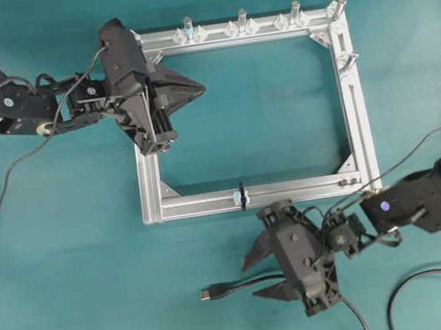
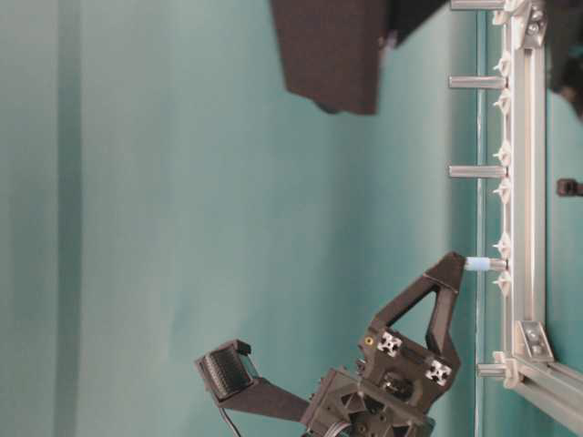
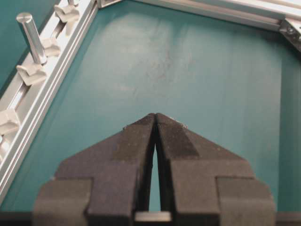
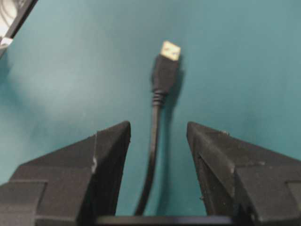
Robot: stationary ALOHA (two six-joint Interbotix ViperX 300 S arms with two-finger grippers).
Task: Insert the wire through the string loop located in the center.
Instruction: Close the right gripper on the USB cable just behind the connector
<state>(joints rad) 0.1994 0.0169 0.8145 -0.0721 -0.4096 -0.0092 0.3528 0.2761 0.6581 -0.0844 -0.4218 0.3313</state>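
Note:
The wire [image 1: 228, 290] lies on the teal table in front of the frame, its silver-tipped plug [image 1: 207, 294] pointing left. My right gripper [image 1: 260, 275] is open and straddles the cable just behind the plug without touching it. In the right wrist view the wire [image 4: 153, 136] runs between the two spread fingers, with the plug [image 4: 165, 73] ahead. The string loop [image 1: 242, 197] circles the middle of the frame's near bar, above the right gripper. My left gripper [image 1: 200, 87] is shut on nothing and hovers over the frame's upper left corner; its tips [image 3: 155, 116] meet.
The silver aluminium frame [image 1: 357, 116] carries upright pegs [image 1: 241, 19] along its far bar and right side. More black cable [image 1: 427, 275] curves at the lower right. A grey arm cord [image 1: 26, 156] trails at the left. In the table-level view a dark blurred arm part [image 2: 332, 55] fills the top.

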